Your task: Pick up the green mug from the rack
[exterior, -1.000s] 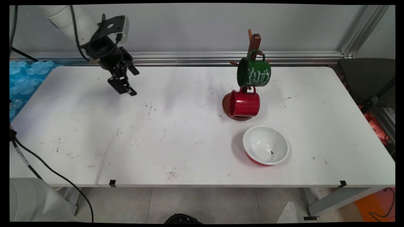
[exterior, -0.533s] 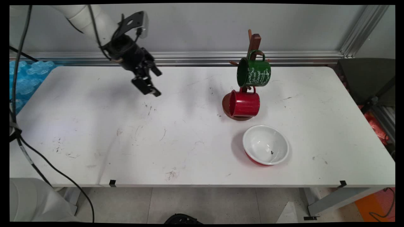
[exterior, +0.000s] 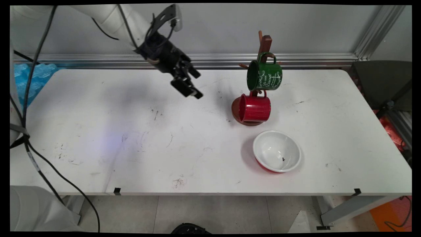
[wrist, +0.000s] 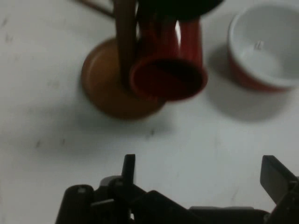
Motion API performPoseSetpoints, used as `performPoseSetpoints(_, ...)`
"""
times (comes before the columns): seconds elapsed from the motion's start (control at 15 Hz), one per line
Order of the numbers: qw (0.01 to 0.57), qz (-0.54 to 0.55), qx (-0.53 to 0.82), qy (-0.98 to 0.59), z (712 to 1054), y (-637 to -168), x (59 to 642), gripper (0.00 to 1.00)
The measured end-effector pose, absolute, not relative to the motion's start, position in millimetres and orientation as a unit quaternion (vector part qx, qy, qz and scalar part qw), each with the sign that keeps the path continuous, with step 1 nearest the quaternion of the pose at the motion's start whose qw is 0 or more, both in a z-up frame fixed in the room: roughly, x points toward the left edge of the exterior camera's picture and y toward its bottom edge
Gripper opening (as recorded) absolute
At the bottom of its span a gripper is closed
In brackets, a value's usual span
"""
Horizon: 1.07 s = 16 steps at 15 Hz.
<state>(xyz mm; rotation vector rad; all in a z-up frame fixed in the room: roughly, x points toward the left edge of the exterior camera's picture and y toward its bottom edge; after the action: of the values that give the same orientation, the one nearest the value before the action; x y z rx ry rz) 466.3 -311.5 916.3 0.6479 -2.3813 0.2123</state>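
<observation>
Spread and empty, my claw [exterior: 194, 86] hovers well to the picture's left of the red mug [exterior: 255, 108]. Both mugs hang on the rack [exterior: 264, 44]; bowl [exterior: 277, 151] untouched.

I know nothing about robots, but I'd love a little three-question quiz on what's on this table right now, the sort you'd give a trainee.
1. True or false: the hand holds a mug.
2. Multiple choice: where is the green mug? A) lying on the table B) hanging on the wooden mug tree, above the red mug C) inside the bowl
3. Fill in: the bowl is white inside and ____ outside.

Key
1. False: the hand is open and empty, in the air over the table, to the picture's left of the mug tree.
2. B.
3. Red.
</observation>
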Motion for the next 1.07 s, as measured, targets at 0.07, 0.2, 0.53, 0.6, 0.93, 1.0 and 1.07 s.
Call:
performPoseSetpoints(0.07,0.337,0.080,0.249,-0.905,916.5,-312.9,459.8,1.00)
performPoseSetpoints(0.2,0.360,0.078,0.252,-0.895,917.1,-315.7,445.6,1.00)
performPoseSetpoints(0.53,0.407,0.078,0.262,-0.872,916.9,-320.2,423.1,1.00)
performPoseSetpoints(0.6,0.416,0.079,0.264,-0.867,916.4,-320.9,419.7,1.00)
performPoseSetpoints(0.93,0.454,0.081,0.271,-0.845,909.8,-321.2,405.4,1.00)
performPoseSetpoints(1.0,0.458,0.081,0.272,-0.842,908.6,-321.1,403.9,1.00)
performPoseSetpoints(1.07,0.464,0.082,0.274,-0.839,906.8,-320.9,401.8,1.00)
